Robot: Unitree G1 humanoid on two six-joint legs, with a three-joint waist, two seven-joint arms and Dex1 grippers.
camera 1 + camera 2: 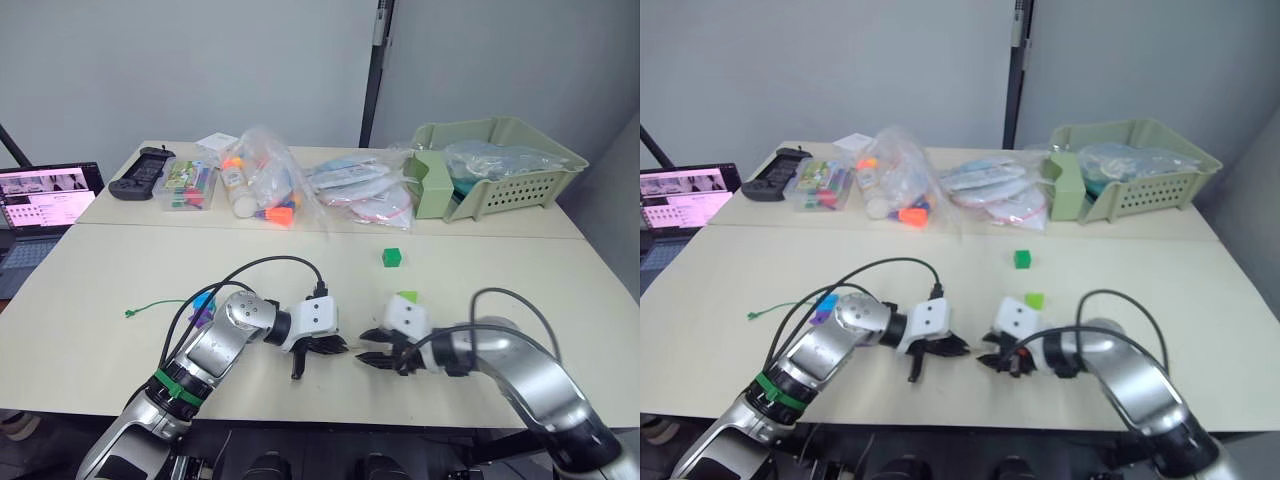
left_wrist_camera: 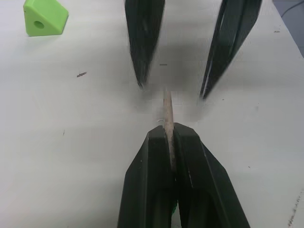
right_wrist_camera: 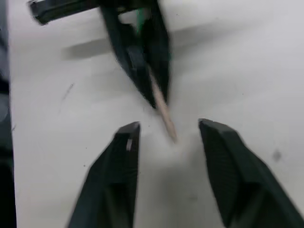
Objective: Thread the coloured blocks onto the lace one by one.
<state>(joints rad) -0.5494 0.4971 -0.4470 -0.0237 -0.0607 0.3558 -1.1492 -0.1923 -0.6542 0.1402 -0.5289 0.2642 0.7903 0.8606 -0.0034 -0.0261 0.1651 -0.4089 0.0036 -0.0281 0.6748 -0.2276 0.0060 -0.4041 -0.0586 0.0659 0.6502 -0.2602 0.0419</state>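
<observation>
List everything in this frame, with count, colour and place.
lace: one, green, near table's left side; pale tip in left gripper
cube block: one, green, mid-table
wedge block: one, lime, by right wrist
basket: one, pale green, far right
plastic bags: several, clear, far table
laptop: one, open, far left
controller: one, black, far left of table
left gripper: black, shut on the tip
right gripper: black, open, facing the tip

Silver arms, black looping cables, white wrist blocks, black two-fingered pincers.
</observation>
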